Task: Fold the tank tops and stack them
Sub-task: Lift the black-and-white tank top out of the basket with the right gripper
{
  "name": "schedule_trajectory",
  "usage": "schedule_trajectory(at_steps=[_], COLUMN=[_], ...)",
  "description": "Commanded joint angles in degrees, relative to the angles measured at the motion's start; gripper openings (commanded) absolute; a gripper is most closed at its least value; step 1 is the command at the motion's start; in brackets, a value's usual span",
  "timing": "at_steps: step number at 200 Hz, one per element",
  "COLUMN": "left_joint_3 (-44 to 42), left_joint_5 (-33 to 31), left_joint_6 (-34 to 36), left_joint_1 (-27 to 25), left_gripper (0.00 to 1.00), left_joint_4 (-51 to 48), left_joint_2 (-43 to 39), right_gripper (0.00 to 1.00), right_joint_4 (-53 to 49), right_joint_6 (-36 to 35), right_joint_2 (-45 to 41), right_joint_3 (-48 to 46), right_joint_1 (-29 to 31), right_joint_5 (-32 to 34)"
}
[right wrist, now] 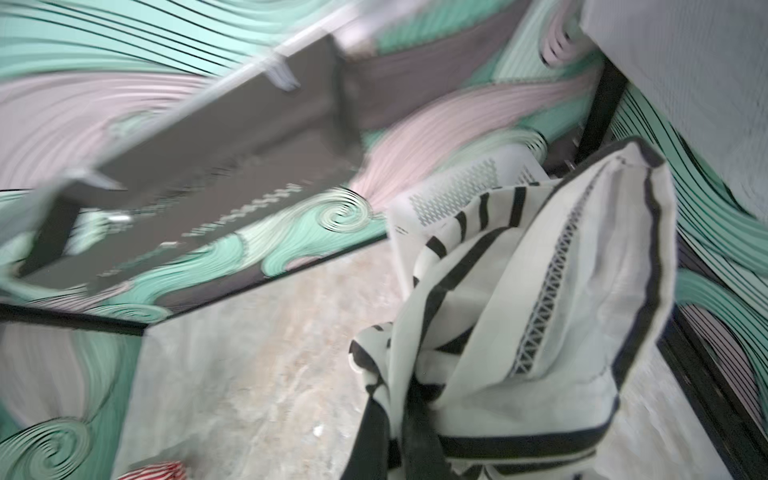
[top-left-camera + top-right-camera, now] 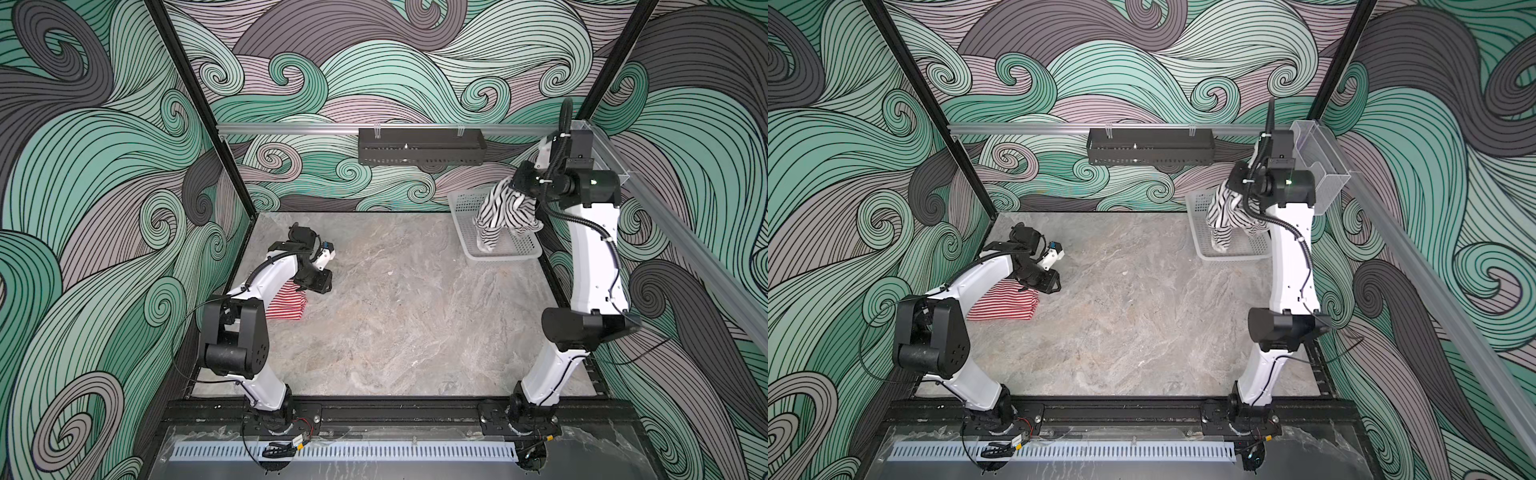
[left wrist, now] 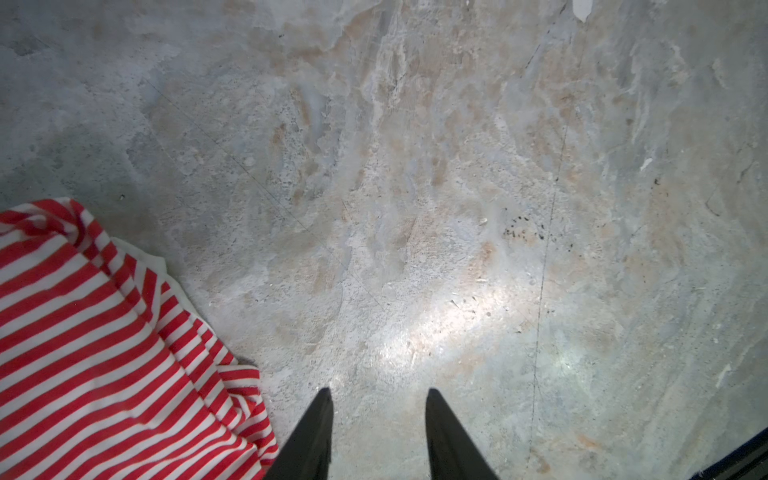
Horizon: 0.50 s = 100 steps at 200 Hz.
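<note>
We see a grey stone-look table (image 2: 415, 316) from above, inside a booth with swirling wave walls. At the far right corner, the right gripper (image 2: 509, 183) has its fingers pressed together on a bunched fold of the black-striped tank top (image 2: 500, 220). The top is lifted, and its lower end hangs down into a white basket (image 2: 460, 204). On the left, the red-striped tank top (image 2: 287, 306) lies on the table in a compact shape that looks folded, partly under the left arm. The left gripper (image 3: 379, 392) hovers just beside it over bare table, its fingers spread and holding nothing.

We judge the step in hand to be carrying the black-striped top out. To do it well, we would raise it until the hem clears the basket rim, then lay it on the open middle, where the left gripper can help spread it flat.
</note>
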Motion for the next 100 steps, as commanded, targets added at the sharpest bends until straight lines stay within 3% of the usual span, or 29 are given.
schedule_trajectory(at_steps=[1,26,55,74,100], left_joint_3=[1.8,1.0,0.7,0.5,0.6], left_joint_5=[0.2,0.2,-1.5,-4.2,-5.9], left_joint_6=[-0.8,-0.8,-1.2,-2.1,-2.6], left_joint_1=[-0.5,-0.5,-0.5,-0.5,-0.4], left_gripper=[0.4,0.4,0.4,0.4,0.4], left_joint_4=[0.6,1.3,2.1,2.8,3.0], left_joint_2=[-0.5,-1.6,-2.6,-2.7,-2.7], right_gripper=[0.0,0.0,0.0,0.0,0.0], right_joint_4=[0.4,5.8,15.2,18.1,20.7], right_joint_6=[1.1,5.5,10.4,12.2,14.5], right_joint_2=[-3.2,-6.5,-6.7,-1.6,8.5], right_joint_3=[3.9,1.1,-7.0,-6.3,2.0], right_joint_1=[3.8,7.3,13.7,18.4,23.3], right_joint_5=[-4.5,-13.4,-18.4,-18.9,-19.2])
